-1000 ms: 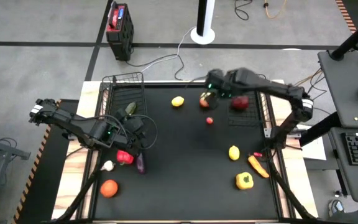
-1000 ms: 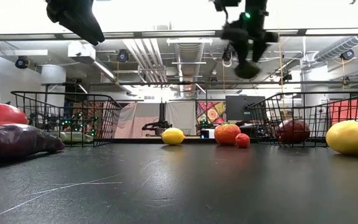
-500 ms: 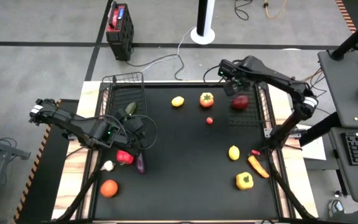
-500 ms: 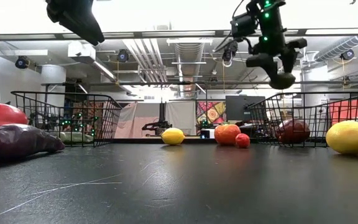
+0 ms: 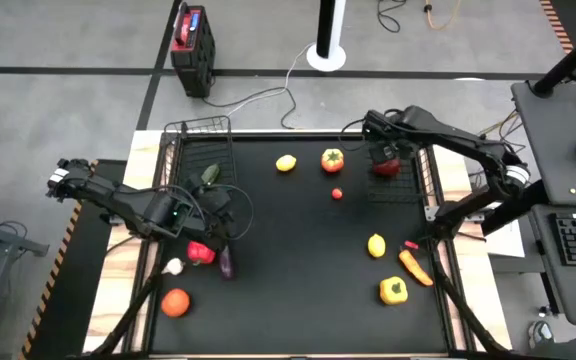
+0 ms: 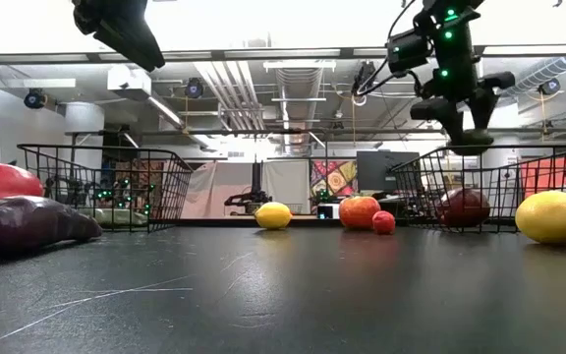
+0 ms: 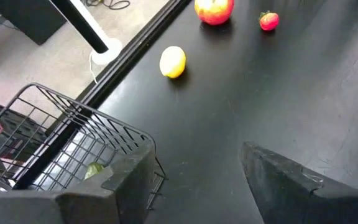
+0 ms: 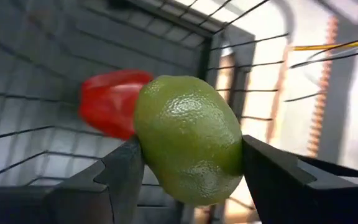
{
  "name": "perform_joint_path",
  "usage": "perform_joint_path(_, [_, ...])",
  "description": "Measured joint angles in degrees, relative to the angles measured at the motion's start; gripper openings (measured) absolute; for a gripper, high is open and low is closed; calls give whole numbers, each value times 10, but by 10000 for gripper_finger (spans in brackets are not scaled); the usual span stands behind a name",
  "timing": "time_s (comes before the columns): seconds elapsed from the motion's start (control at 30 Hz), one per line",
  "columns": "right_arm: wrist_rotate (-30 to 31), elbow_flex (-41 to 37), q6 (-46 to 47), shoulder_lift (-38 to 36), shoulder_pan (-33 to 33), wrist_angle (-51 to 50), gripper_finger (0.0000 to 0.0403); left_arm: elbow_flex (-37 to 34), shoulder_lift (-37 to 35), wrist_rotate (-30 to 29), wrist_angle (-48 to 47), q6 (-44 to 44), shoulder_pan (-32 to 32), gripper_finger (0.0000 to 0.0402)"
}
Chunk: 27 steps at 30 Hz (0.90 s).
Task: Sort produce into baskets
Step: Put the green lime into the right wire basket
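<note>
Right gripper (image 8: 188, 186): its two dark fingers (image 8: 114, 177) are partly closed around a green lime (image 8: 188, 138), one finger pressed on each side of the fruit.
Lime: clamped between the right fingers, in the air above the right basket (image 5: 420, 185).
Right basket: a black wire basket directly below the right fingers; a red apple (image 5: 386, 165) lies inside it, just beyond the lime in the wrist view.
Left gripper (image 7: 194, 180): its fingers (image 7: 278, 180) stand partly apart with a clear gap between them and nothing in it; they hang over the black table (image 5: 298, 260) just beside the left basket (image 5: 193, 150).
Left basket: black wire, next to the left fingers; a green vegetable (image 5: 209, 174) lies inside.
Ahead of the left fingers: a yellow lemon (image 5: 286, 163), an orange tomato (image 5: 332, 159) and a small red tomato (image 5: 337, 194), all on the table, well apart from the fingers.
Behind the left fingers: a red pepper (image 5: 200, 252) and a purple eggplant (image 5: 226, 264) lie close together, with white garlic (image 5: 173, 266) and an orange tomato (image 5: 175, 302) near them.
Far from both grippers: a second lemon (image 5: 376, 245), a carrot (image 5: 415, 267) and a yellow pepper (image 5: 393, 291) near the table's right edge.
</note>
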Motion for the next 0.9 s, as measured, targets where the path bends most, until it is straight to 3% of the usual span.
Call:
perform_joint_path(0.37, [-128, -110, 0, -47, 0, 137, 231, 0, 0, -1, 2, 0, 0, 223])
perform_joint_path(0.9, [-134, -140, -10, -52, 0, 148, 249, 0, 0, -2, 3, 0, 0, 223])
